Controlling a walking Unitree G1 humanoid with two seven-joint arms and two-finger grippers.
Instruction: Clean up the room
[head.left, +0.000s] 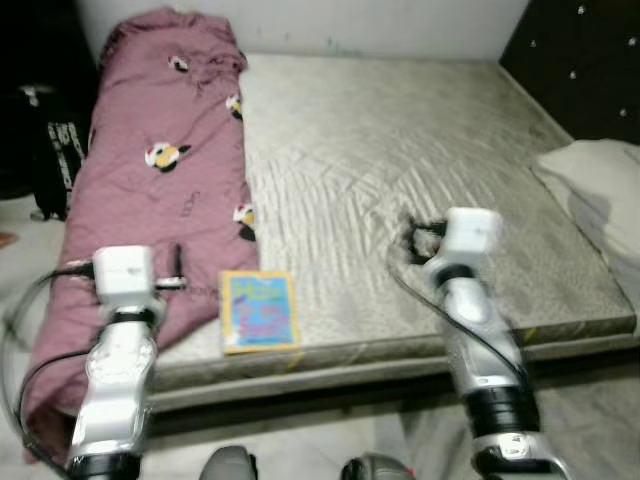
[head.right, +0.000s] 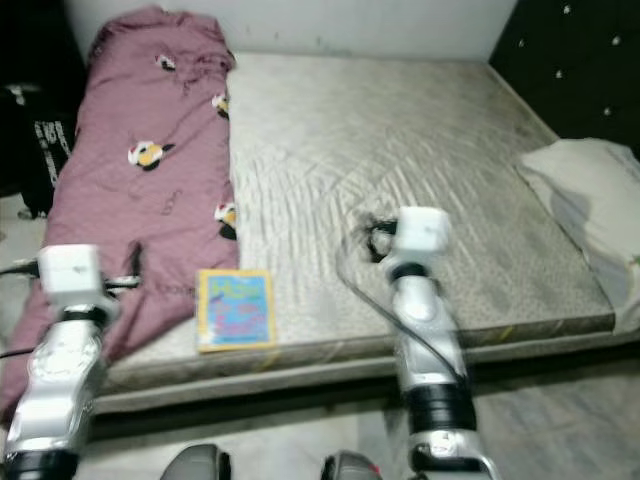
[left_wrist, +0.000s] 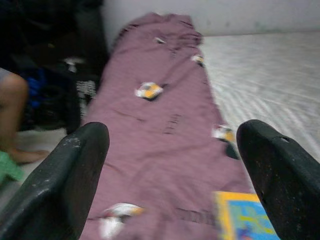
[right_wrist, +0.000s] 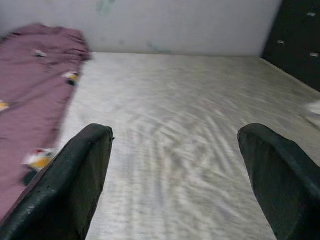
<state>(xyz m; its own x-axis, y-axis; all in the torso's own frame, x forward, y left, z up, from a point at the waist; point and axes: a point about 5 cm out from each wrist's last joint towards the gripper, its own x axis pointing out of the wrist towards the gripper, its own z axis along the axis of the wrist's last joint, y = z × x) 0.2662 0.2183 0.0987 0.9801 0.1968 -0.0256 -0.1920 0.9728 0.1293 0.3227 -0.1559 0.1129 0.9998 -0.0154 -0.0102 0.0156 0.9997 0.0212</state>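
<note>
**Both pincers standing open over the near edge of the bed**

You are looking down at a bed (head.left: 420, 150) with a bare grey-beige mattress. A mauve blanket (head.left: 160, 180) with small cartoon prints is lying in a long bunched strip down the robot's left side of the mattress, its near end spilling over the edge towards the floor. A bright book (head.left: 259, 311) with a yellow and blue cover is lying flat at the near edge of the mattress, just beside the blanket's inner edge. A pale pillow (head.left: 598, 190) is resting at the right side of the bed, against a dark padded headboard (head.left: 585, 60).

Your left pincer (left_wrist: 170, 175) is hovering over the near end of the blanket, its two black fingers (left_wrist: 65, 180) spread wide and gripping nothing; the book's corner is showing between them. Your right pincer (right_wrist: 175, 175) is hanging over bare mattress nearer the middle of the bed, also spread wide and empty.

At the left of the bed, dark bags (head.left: 50, 150) are sitting on the floor, and a person's bare leg (left_wrist: 12, 115) is showing beside them in the left wrist view.
</note>
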